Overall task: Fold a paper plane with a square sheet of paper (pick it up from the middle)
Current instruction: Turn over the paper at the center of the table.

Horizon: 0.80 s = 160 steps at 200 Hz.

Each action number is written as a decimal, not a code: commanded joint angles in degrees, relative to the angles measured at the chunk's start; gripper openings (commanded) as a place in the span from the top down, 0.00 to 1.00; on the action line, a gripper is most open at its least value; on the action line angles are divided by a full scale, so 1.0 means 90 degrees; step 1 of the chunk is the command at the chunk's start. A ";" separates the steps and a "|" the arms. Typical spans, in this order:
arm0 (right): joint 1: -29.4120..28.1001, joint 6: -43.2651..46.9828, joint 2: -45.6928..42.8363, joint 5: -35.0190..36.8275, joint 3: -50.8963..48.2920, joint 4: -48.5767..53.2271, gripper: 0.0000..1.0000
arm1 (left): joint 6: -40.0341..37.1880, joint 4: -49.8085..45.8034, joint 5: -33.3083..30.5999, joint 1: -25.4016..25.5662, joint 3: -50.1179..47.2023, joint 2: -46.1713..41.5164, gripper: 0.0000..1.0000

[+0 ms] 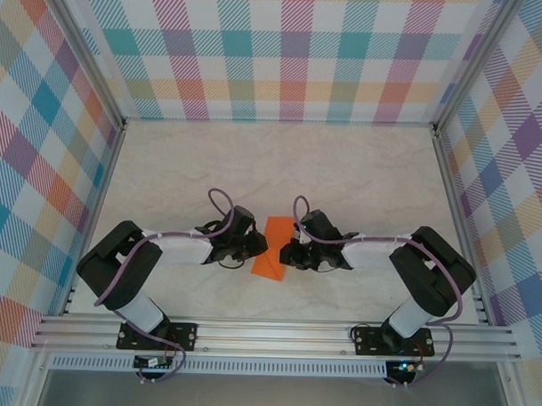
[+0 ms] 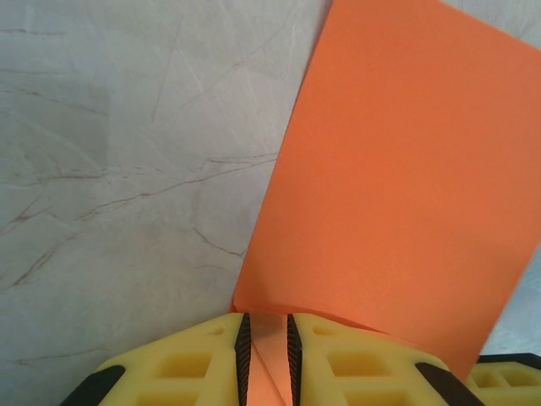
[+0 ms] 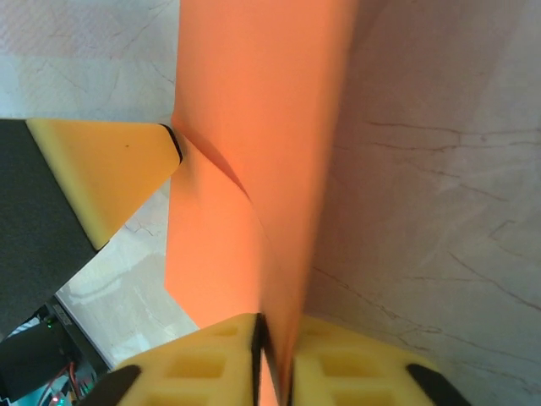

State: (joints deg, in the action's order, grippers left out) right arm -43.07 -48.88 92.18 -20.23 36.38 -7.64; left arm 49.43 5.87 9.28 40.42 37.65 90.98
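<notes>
Bright-orange sheet of paper, thin, folded to an oblong, with a gripper at either side near the front of a pale marbled desk.
Left gripper: yellow-padded jaws nearly closed, opening at the sheet's left edge; in the left wrist view, left gripper shows a sliver of orange between its pads; right gripper: jaws likewise drawn almost together on the opposite edge; sheet sits between the two grippers, just ahead of the arm bases, its long side running away from them; in the right wrist view the sheet rises steeply from the right gripper, a diagonal crease across it, one yellow finger of the left gripper touching its far edge; plaid-patterned walls enclose the desk.
</notes>
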 commanded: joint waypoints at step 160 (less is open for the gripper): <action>-0.0828 0.0866 0.0868 0.5709 0.4394 0.8783 0.93 | 0.0298 -0.1873 -0.1361 -0.0493 -0.0451 -0.3697 0.20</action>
State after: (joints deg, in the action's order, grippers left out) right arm -48.29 -38.92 94.52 27.49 71.85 64.82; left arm 50.39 -9.67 -3.57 38.20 33.56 59.42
